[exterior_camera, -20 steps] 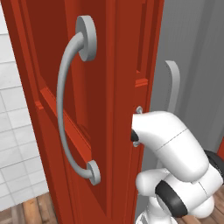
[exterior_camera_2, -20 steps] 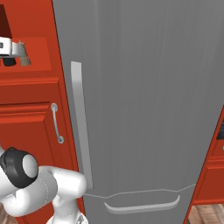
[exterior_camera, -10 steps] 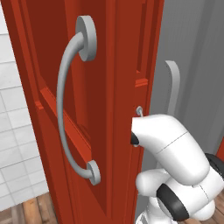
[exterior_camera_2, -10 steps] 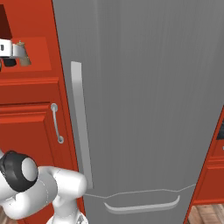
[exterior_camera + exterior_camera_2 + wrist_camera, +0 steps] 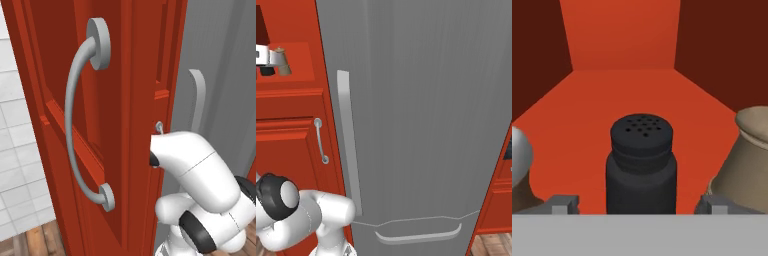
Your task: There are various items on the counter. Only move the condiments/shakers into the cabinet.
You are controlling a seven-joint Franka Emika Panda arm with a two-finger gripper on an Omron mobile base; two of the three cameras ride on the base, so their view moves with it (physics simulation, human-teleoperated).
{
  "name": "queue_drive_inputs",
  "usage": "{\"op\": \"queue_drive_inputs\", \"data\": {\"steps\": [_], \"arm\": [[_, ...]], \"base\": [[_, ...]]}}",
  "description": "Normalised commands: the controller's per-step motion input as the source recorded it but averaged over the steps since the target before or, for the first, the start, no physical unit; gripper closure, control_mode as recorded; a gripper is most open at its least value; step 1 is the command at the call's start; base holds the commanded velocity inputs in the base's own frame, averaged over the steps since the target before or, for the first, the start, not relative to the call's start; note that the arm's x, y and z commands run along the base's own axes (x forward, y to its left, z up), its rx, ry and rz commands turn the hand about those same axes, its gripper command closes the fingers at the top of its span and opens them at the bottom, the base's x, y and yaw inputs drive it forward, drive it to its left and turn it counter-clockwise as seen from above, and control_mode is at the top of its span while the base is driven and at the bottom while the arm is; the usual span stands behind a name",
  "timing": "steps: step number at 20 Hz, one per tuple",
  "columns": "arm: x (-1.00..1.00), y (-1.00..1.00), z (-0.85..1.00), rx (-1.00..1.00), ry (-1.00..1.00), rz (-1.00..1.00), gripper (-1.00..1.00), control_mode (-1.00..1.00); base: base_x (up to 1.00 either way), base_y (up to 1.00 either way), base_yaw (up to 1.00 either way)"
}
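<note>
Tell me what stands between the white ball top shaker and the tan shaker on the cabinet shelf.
In the hand view, a dark squat shaker stands between the white ball top shaker and the tan shaker.

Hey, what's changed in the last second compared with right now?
The arm has sunk slightly beside the open cabinet door. The gripper now stands open around the black shaker on the cabinet shelf, with its fingertips clear of it. The earlier pictures do not show whether it held the shaker before. The door, the grey fridge and the tan mill shaker stayed put.
</note>
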Motion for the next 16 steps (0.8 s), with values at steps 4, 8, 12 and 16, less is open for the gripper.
{"op": "queue_drive_inputs", "data": {"steps": [4, 8, 12, 16], "arm": [[-0.52, 0.00, 0.00, 0.00, 0.00, 0.00, -1.00, -1.00], [-0.93, -0.16, -0.07, 0.00, 0.00, -0.02, -1.00, -1.00], [-1.00, -0.37, -0.20, 0.02, 0.00, -0.08, -1.00, -1.00], [-1.00, -0.62, -0.26, 0.04, -0.01, -0.09, -1.00, -1.00]], "base": [[0.00, 0.00, 0.00], [0.00, 0.00, 0.00], [0.00, 0.00, 0.00], [0.00, 0.00, 0.00]]}}
